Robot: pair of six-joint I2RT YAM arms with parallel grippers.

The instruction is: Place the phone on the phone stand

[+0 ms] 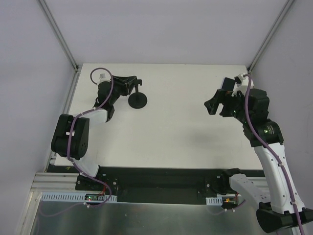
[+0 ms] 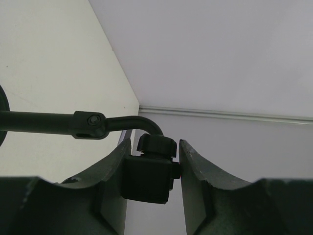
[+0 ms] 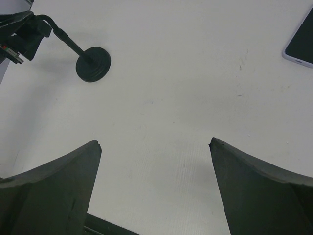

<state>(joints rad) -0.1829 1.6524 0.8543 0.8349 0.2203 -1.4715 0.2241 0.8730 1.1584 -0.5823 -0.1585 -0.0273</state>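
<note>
The phone stand is black, with its round disc base (image 1: 138, 100) on the table at the back left. My left gripper (image 1: 132, 84) is shut on the stand's top bracket. In the left wrist view the bracket's black block (image 2: 146, 178) sits clamped between the fingers of my left gripper (image 2: 155, 142), and the post (image 2: 44, 122) runs off to the left. My right gripper (image 1: 217, 98) hovers open and empty above the right side of the table. The right wrist view shows the open right gripper (image 3: 154, 142), the stand's disc base (image 3: 93, 63) and a corner of the phone (image 3: 301, 44) lying flat.
The white table (image 1: 171, 132) is enclosed by pale walls with metal corner rails (image 1: 58, 34). A black strip (image 1: 161, 178) runs along the near edge between the arm bases. The table's far corner (image 2: 138, 105) shows in the left wrist view.
</note>
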